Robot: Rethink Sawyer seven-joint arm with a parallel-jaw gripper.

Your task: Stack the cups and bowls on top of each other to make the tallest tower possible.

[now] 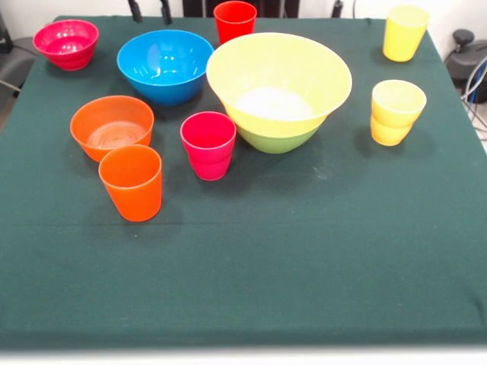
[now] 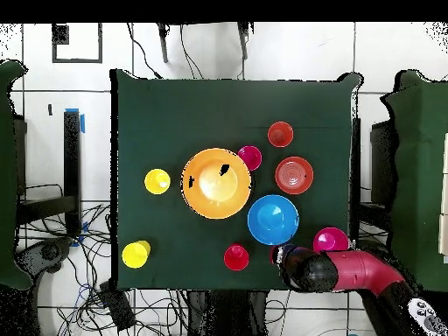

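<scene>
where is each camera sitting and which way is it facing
Front view: across the table from the robot, looking at the cups and bowls; only the gripper tips show at the top edge.
Overhead view: above, looking straight down; the red and black arm enters bottom right.
Both share the yellow bowl and blue bowl.

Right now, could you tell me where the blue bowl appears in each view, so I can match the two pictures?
Front view: the blue bowl sits upper left of centre, just left of the big yellow bowl.
Overhead view: it lies lower right of centre, just right of the yellow bowl.
Shared landmark: the yellow bowl, next to it in both.
</scene>
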